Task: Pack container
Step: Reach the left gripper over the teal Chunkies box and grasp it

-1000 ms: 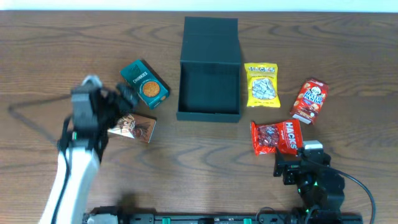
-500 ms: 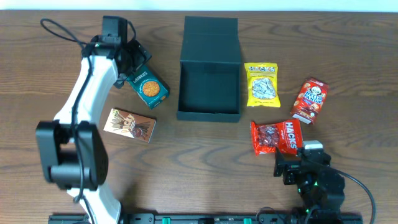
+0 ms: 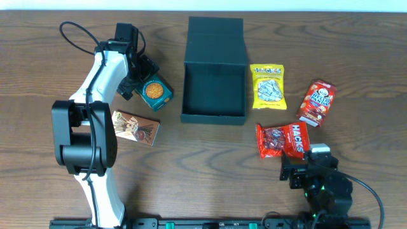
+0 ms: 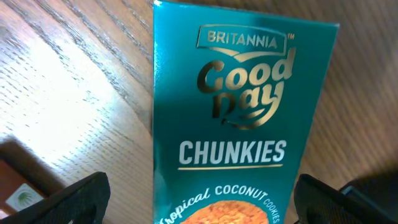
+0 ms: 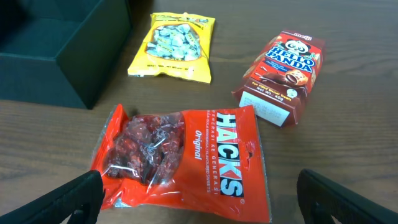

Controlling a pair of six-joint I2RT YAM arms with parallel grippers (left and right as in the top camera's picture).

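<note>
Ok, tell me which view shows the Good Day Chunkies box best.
Left wrist: the Good Day Chunkies box fills the frame and its print is readable. Overhead shows it small, with its upper-left end under the left gripper. Right wrist doesn't show it.

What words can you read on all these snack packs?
"BRITANNIA Good Day CHUNKIES Tropical COCONUT": teal cookie box.
"HACKS Original": red sweet bag.
"HELLO PANDA": red-brown box.
"HACKS": yellow bag.
Brown box: print too small to read.
</note>
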